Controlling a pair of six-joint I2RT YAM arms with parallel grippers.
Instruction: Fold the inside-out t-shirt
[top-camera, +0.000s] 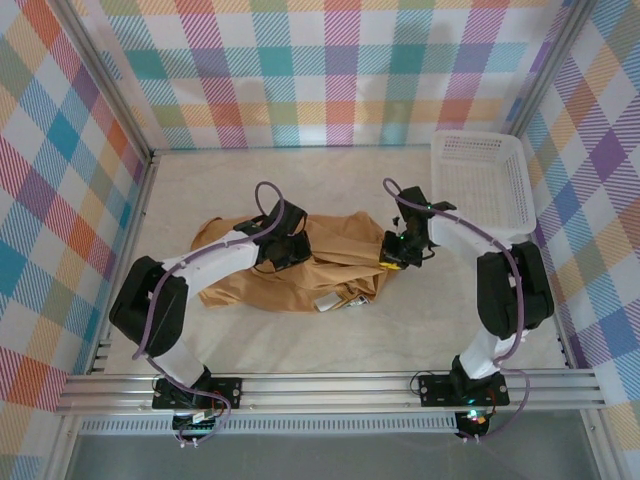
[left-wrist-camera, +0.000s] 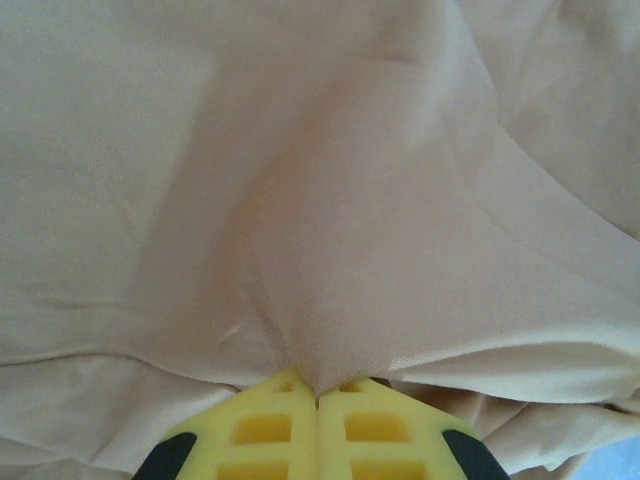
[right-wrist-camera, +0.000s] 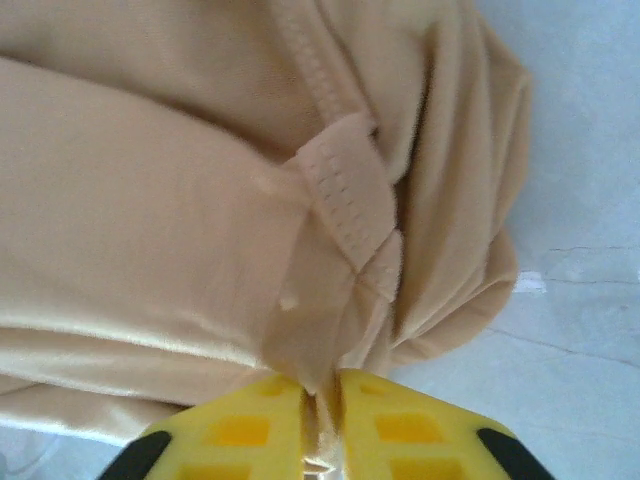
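On the pale tabletop (top-camera: 300, 345) just beyond your arm bases, the t-shirt (top-camera: 300, 275) lies crumpled, long axis left to right, your left fingers (left-wrist-camera: 265, 425) pinched shut on a fold near its middle, your right fingers (right-wrist-camera: 240, 428) clamping its right-end stitched edge, basket (top-camera: 482, 180) far right.

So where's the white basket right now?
Top view: the white mesh basket sits at the table's far right, just beyond the right gripper, clear of the t-shirt.
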